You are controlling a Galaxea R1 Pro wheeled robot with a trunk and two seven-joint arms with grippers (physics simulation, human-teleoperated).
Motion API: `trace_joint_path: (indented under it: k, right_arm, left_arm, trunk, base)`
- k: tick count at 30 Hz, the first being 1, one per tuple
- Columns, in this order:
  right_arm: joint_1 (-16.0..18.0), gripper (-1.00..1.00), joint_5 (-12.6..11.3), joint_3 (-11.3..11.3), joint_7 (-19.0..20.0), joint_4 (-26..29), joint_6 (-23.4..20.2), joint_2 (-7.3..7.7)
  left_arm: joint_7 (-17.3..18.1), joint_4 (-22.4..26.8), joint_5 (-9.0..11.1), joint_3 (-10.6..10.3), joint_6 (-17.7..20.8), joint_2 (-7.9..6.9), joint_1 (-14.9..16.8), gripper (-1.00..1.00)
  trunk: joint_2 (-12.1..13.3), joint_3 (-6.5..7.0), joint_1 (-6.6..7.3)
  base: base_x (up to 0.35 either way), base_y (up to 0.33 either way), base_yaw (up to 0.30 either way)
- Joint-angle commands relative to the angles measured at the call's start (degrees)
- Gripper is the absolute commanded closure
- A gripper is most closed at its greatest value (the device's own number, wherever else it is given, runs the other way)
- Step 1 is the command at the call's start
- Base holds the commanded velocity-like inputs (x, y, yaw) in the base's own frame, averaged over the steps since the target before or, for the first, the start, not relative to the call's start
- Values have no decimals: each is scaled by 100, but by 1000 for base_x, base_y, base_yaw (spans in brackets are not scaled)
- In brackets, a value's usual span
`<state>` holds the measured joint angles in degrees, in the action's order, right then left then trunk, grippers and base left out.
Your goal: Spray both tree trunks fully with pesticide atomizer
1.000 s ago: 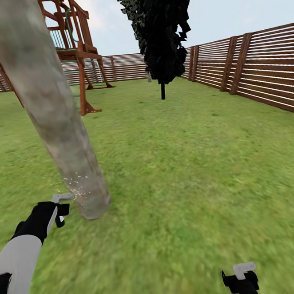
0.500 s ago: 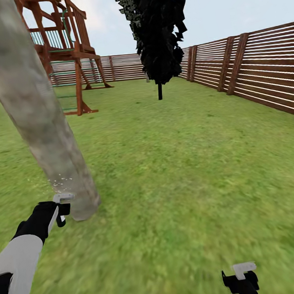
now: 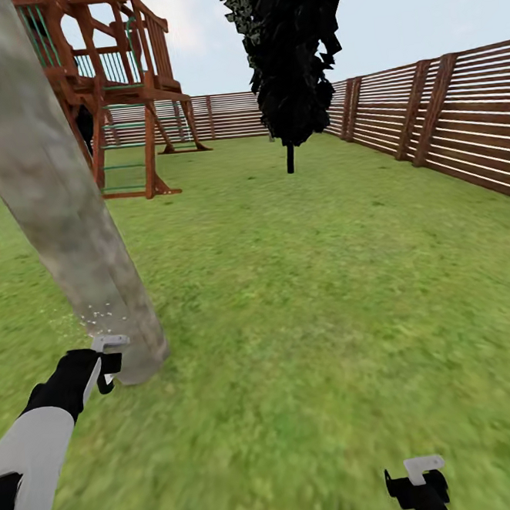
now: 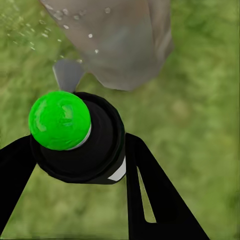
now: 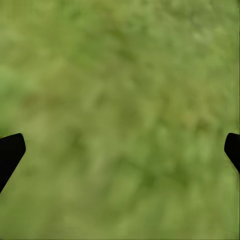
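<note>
I am looking out at a back garden — green grass (image 3: 327,280) runs all the way to a brown wooden fence (image 3: 460,129) under open sky. There is a wooden play tower (image 3: 121,89) with a ladder, a thick grey tree trunk (image 3: 56,195) close by, and a dark tree (image 3: 291,51) further off — things you find in a yard.

From the head we look forward and down across the lawn (image 3: 311,281), with the trunk (image 3: 66,217) close at our left, leaning across the frame, and the fence (image 3: 460,129) running far along the right. The play tower (image 3: 117,89) and black tree (image 3: 291,51) stand well beyond.

Our left wrist camera sits just behind the left gripper (image 4: 75,165) and looks down along its fingers at the bottle (image 4: 75,137), very near, with the trunk base (image 4: 120,45) just past it. Both views share that trunk base and its white specks (image 3: 98,315).

Our right wrist camera faces straight down at blurred grass (image 5: 120,120), fingertips (image 5: 10,150) at either edge.
</note>
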<state>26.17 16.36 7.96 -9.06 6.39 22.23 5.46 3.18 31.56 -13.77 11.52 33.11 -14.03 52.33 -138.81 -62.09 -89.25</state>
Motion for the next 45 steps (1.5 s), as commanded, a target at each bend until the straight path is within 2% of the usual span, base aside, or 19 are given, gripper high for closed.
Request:
trace_joint_path:
  k: [1,15,21,25,32,33,37,40,41,42,43,45]
  right_arm:
    - [2,-100,60,42,-14,-6,18,-1]
    - [3,-100,60,48,-17,-6,18,8]
    - [4,-100,60,48,-17,-5,18,8]
    - [4,-100,60,48,-17,-6,18,8]
    - [3,-100,60,48,-17,-4,14,8]
    - [3,-100,60,48,-17,-5,15,8]
    - [3,-100,60,46,-17,-6,16,6]
    - [3,-100,60,46,-17,-5,18,2]
    - [3,-100,60,47,-15,0,18,4]
    - [2,-100,60,47,-16,-1,18,5]
    - [2,-100,60,48,-16,-4,18,7]
    - [2,-100,60,47,-16,-6,18,8]
  left_arm:
    - [33,8,-56,22,27,6,5,100]
    - [33,219,-56,44,56,14,6,100]
    - [28,209,-57,44,55,8,6,100]
    - [17,200,-79,146,43,-49,-2,100]
    - [13,171,-84,158,29,-8,-34,100]
    - [9,141,-98,161,29,-14,-69,100]
    - [-1,156,-78,176,6,-67,-625,100]
    - [-2,157,-57,179,3,-8,-691,100]
    - [-2,167,-33,181,2,43,-695,100]
    - [-7,187,-22,200,-5,183,-697,100]
    - [-17,192,-21,206,-8,247,-697,100]
    - [-33,175,-14,191,-20,273,-697,100]
  trunk:
    - [-2,-5,0]
    - [-2,-5,0]
    - [-2,-5,0]
    - [-2,-5,0]
    - [-2,-5,0]
    - [-2,-5,0]
    - [-2,-5,0]
    - [-2,-5,0]
    - [-2,-5,0]
    - [-2,-5,0]
    - [-2,-5,0]
    - [-2,-5,0]
  base:
    - [146,-266,261]
    - [186,-209,16]
    - [2,-272,244]
    - [188,-210,277]
    - [248,-101,97]
    - [32,-7,186]
    - [7,-1,258]
    - [38,-32,234]
    - [180,-139,62]
    - [217,-162,20]
    - [232,-169,8]
    - [264,-163,2]
